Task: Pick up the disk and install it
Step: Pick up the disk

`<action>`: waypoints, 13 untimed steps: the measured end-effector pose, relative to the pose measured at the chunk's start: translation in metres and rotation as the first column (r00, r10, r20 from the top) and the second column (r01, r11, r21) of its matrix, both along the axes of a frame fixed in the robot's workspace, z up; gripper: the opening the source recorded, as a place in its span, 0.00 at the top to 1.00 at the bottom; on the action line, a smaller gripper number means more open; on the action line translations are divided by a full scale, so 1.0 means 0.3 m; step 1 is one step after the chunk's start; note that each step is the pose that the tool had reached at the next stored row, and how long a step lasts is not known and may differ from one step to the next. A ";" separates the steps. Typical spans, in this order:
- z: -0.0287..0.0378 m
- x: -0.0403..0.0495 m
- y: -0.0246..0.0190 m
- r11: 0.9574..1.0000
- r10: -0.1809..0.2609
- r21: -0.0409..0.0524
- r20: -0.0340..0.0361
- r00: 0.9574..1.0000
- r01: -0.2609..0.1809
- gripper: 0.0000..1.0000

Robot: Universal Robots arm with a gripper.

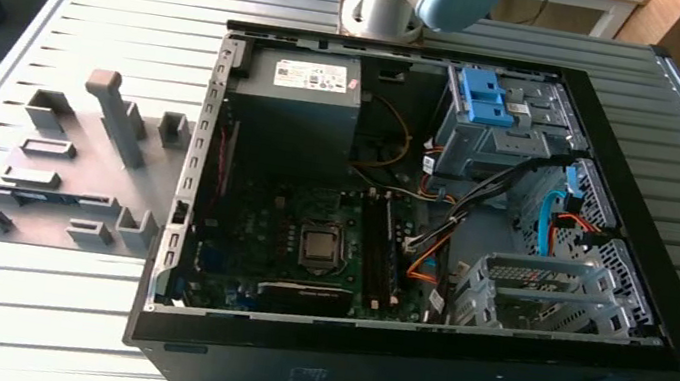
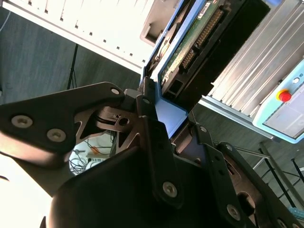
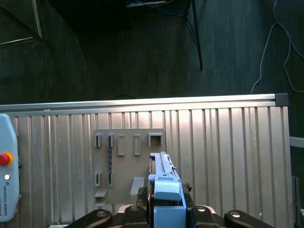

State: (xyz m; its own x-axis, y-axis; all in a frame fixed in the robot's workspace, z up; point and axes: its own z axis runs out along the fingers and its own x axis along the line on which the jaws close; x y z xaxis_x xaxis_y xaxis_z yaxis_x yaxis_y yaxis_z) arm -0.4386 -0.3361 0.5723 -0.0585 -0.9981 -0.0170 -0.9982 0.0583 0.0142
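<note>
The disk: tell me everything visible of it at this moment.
The disk is clamped between the gripper's fingers, held above the ribbed metal table. In the second wrist view its green circuit-board face with connector pins shows, framed by a light-blue plastic bracket. In the first wrist view it appears edge-on.

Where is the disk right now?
In both wrist views the disk sits clamped between the gripper's fingers, lifted off the table. In the first wrist view the grey holder plate lies behind it.
</note>
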 end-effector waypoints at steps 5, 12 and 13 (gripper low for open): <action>0.000 0.000 -0.016 1.000 0.000 0.000 0.000 1.000 0.000 0.64; 0.000 0.015 -0.016 1.000 0.000 0.000 0.000 1.000 0.000 0.64; 0.000 0.018 -0.016 1.000 0.000 0.000 0.000 1.000 0.000 0.64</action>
